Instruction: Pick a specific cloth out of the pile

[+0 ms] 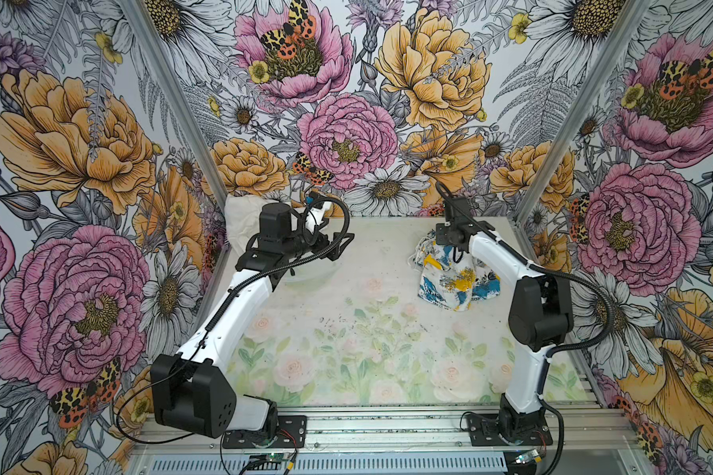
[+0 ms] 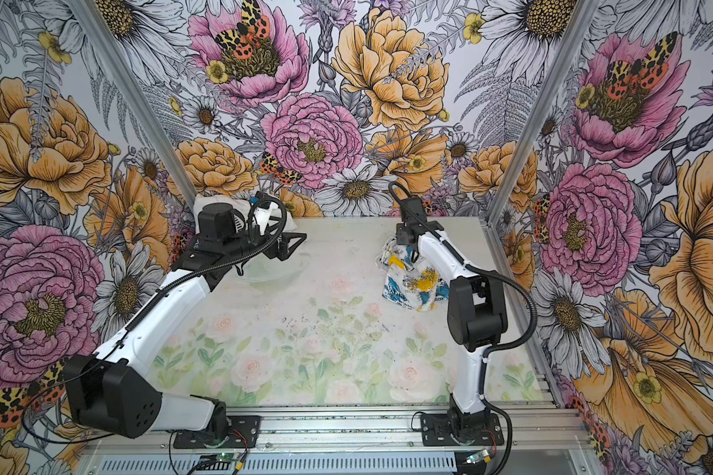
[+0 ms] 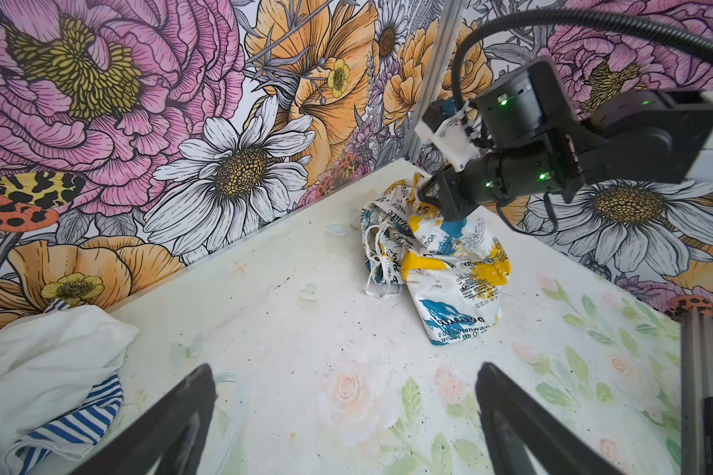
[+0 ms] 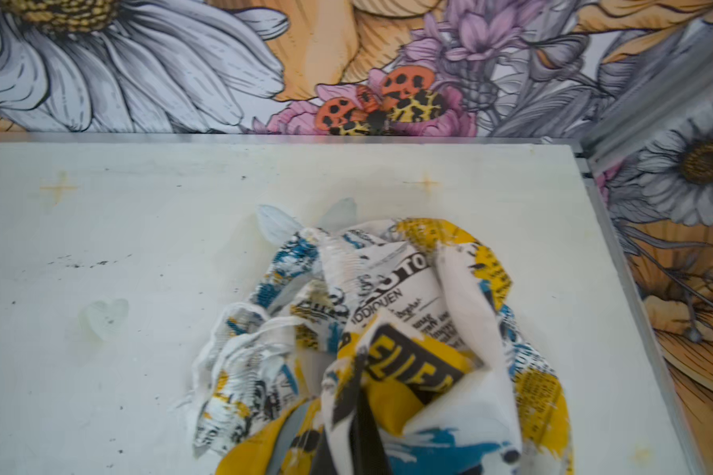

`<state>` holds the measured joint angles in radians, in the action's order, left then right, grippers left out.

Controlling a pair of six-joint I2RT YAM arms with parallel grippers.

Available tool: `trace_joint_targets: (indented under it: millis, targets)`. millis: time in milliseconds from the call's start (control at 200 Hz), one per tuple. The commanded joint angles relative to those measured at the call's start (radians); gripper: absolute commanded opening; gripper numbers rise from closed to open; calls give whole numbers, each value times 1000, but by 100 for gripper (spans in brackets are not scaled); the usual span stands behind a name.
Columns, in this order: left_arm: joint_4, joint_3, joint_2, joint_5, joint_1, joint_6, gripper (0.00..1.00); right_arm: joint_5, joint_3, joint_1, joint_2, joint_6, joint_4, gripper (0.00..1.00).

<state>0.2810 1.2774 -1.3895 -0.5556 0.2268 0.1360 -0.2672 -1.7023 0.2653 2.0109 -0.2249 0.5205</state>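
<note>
The cloth (image 1: pixel 449 283) (image 2: pixel 412 283), white with blue, yellow and black print, is bunched at the far right of the table. My right gripper (image 1: pixel 455 253) (image 3: pixel 427 192) (image 4: pixel 361 415) is shut on its upper folds, while the lower part (image 3: pixel 457 304) rests on the mat. The fabric (image 4: pixel 392 312) wraps the black fingers. The pile (image 1: pixel 243 216) (image 2: pixel 206 205) sits in the far left corner: a plain white cloth (image 3: pixel 46 349) over a striped one (image 3: pixel 79 423). My left gripper (image 3: pixel 344 372) (image 1: pixel 334 249) hovers open with nothing in it, right of the pile and well left of the cloth.
Floral walls and metal posts (image 1: pixel 552 135) close in the table on three sides. The flower-printed mat (image 1: pixel 346 341) covers the table. A faint clear bowl-like shape (image 1: pixel 309 275) lies on it under the left gripper. The arm bases stand on the front rail (image 1: pixel 387 427).
</note>
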Motion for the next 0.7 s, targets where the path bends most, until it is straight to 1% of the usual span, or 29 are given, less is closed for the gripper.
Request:
trace_joint_targets:
  millis: [0, 80, 235, 295, 315, 345, 395, 430, 460, 515, 626, 696]
  targets:
    - [-8, 30, -2, -31, 6, -10, 99, -8, -70, 39, 96, -9, -13, 0]
    - [-8, 30, -2, -30, 6, -10, 99, 17, -95, 40, 157, -44, -7, 0]
    - [-8, 31, -2, -34, 6, -12, 99, -7, -118, 15, 224, -63, 31, 0]
    - [-8, 33, -2, -36, 6, -14, 99, 31, -119, -8, 225, -67, 35, 0]
    - [-8, 33, -2, -37, 6, -15, 99, 54, -119, -16, 222, -67, 35, 6]
    - [-9, 33, -1, -39, 6, -14, 99, 96, -119, -27, 217, -68, 34, 17]
    - [-8, 33, -2, -40, 6, -17, 99, 155, -116, -43, 195, -61, 33, 45]
    - [-8, 33, -2, -42, 6, -18, 99, 161, -104, -47, 168, -56, 32, 59]
    - [-8, 33, -2, -43, 7, -19, 99, 142, -89, -46, 140, -50, 30, 68]
    - [-8, 33, -3, -45, 8, -19, 99, 107, -55, -46, 77, -43, 24, 76]
    - [-8, 33, -6, -43, 12, -22, 99, 75, 46, -57, -66, -37, -7, 84]
    - [-8, 34, -5, -43, 17, -24, 99, 70, 147, -80, -161, -53, -54, 89]
